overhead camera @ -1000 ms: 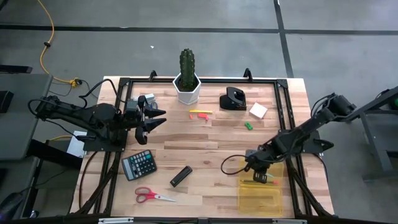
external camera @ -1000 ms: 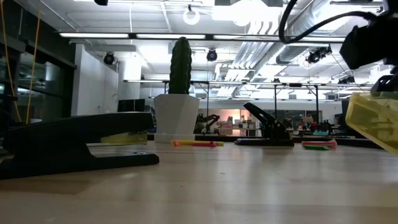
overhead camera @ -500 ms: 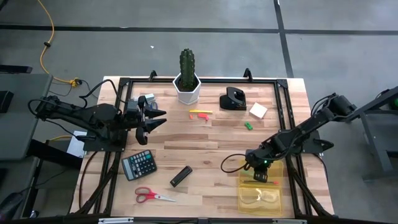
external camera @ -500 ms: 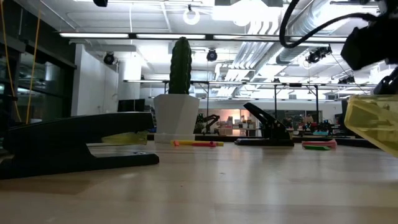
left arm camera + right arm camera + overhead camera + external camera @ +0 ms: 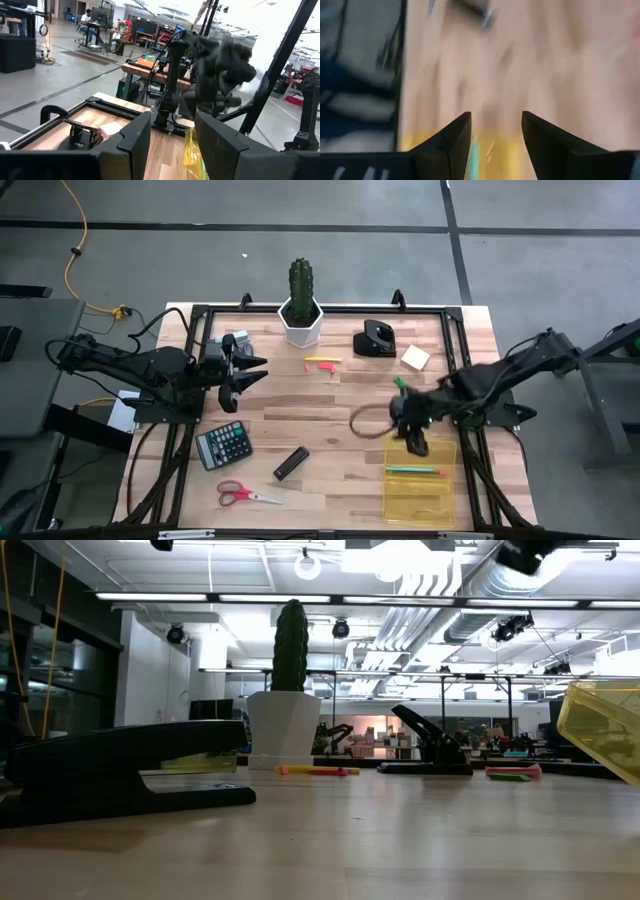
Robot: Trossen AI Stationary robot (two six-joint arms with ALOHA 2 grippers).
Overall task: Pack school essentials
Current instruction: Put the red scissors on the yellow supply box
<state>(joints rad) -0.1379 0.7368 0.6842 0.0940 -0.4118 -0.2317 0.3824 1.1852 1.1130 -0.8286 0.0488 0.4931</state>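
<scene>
A clear yellow box (image 5: 420, 492) stands at the near right of the table, and a green pen with a red end (image 5: 415, 471) lies flat inside it. My right gripper (image 5: 415, 444) hangs open over the box's far rim with nothing between its fingers (image 5: 492, 120). My left gripper (image 5: 250, 375) waits open at the table's left (image 5: 172, 120). Lying loose on the wood are red-handled scissors (image 5: 245, 495), a green marker (image 5: 399, 381), a yellow pen, small red pieces (image 5: 322, 362) and a sticky-note pad (image 5: 415, 357).
A potted cactus (image 5: 302, 305) and a black hole punch (image 5: 375, 338) stand at the far side. A black calculator (image 5: 223, 445) and a black stapler (image 5: 291, 463) lie near left of centre. A black frame (image 5: 190, 420) rims the table.
My right gripper has opened and let go of the green pen, which now lies in the yellow box. The gripper has then risen and drawn back toward the table's far edge, leaving the low view.
</scene>
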